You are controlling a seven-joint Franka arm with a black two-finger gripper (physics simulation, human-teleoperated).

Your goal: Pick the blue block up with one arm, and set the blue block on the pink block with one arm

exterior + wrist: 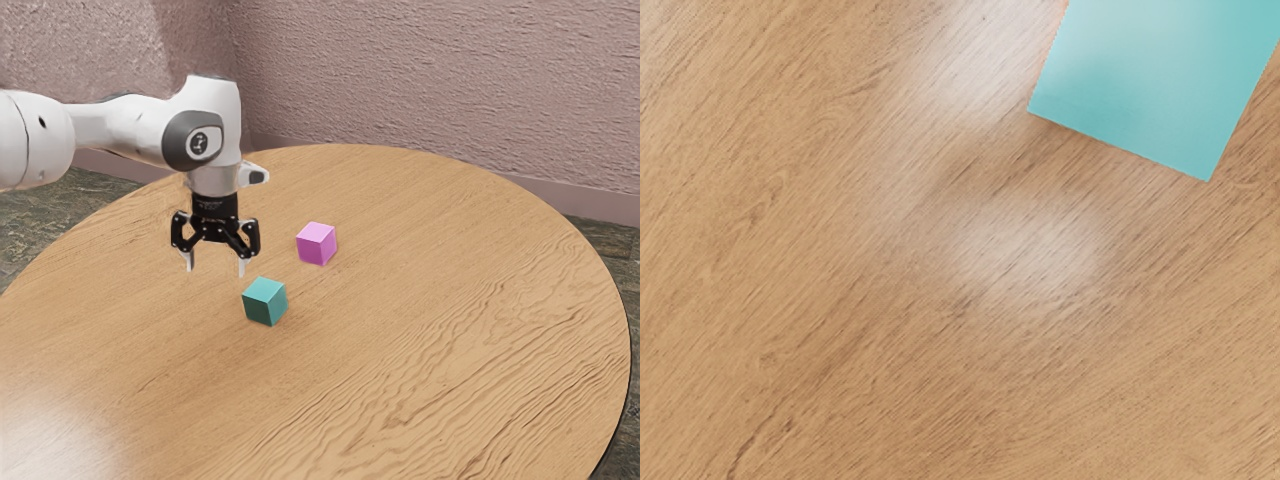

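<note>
Neither of the 2 steps is done: the blue block (264, 301) sits on the table (450, 350), near the pink block (316, 243) but apart from it. The tool (215, 266) hovers above the table toward the exterior view's left of the blue block, its fingers spread apart and empty. By my judgement, lining up, grasping, lifting and stacking are all left.

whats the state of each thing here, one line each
tool: open, empty, hovering above the table
blue block: flat on the table, not held, nothing touching it
pink block: flat on the table, nothing on top, apart from the blue block
</note>
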